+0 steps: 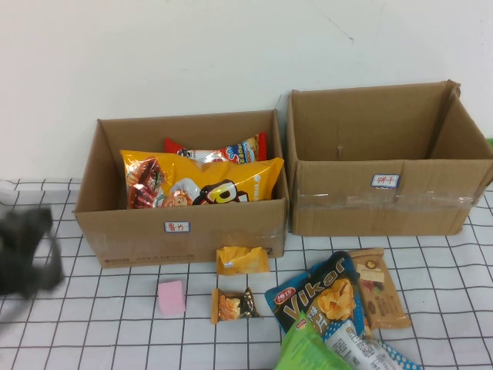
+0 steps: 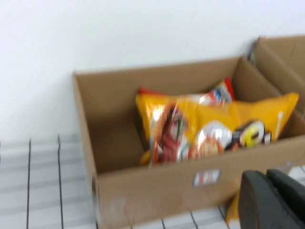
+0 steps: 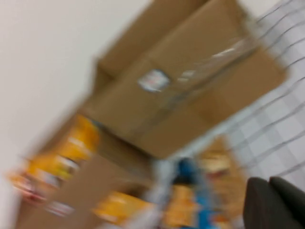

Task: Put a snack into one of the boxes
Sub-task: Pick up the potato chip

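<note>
The left cardboard box holds a big yellow snack bag and a red bag behind it. The right cardboard box looks empty. Loose snacks lie on the table in front: a pink block, a small orange packet, a yellow packet against the left box, a blue Vikor bag, a brown bag and a green bag. My left gripper is blurred at the far left, empty, with its fingers together. My right gripper is shut and empty, outside the high view.
The table has a white cloth with a black grid. A white wall stands right behind both boxes. The two boxes stand side by side, nearly touching.
</note>
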Robot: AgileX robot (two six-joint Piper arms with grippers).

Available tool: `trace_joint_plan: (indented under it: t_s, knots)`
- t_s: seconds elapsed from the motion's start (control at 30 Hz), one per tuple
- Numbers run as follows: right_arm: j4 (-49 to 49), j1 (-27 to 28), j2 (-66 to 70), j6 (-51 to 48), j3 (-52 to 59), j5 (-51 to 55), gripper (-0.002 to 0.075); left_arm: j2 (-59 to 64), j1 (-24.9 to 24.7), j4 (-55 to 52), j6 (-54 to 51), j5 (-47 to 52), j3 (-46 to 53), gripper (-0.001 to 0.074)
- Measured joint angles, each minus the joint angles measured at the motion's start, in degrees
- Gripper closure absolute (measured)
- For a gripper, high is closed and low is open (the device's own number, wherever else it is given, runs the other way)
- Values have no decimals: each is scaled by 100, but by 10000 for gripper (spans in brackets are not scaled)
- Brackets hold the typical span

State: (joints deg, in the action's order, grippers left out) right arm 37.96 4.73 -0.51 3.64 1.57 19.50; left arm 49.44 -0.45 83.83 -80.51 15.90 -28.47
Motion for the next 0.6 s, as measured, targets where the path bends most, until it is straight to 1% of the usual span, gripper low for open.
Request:
trace_joint_plan:
  t_s: [0.03,0.1,0.23,0.37,0.43,0.5,0.6]
  knots:
    - [330,0,0,70,0,-43,727,-220,0,29,0,-29,225,735]
    - [634,0,0,105,0,-156,727,-635,0,52,0,-66,596,735]
    - [883,0,0,-13,0,-285,727,-1522,0,85,0,-156,1217,735]
    - [1064,0,0,-227,0,-168,727,-2275,0,113,0,-352,1559,735]
    - [1215,0,0,-712,0,-22,727,-2612,0,149,5,-393,1666,735]
    - [1452,0,0,-1503,-54,229,727,-2866,0,160,20,-357,1740,735]
    - [1723,0,23,-2950,-415,628,727,-3163,0,162,42,-98,1808,735]
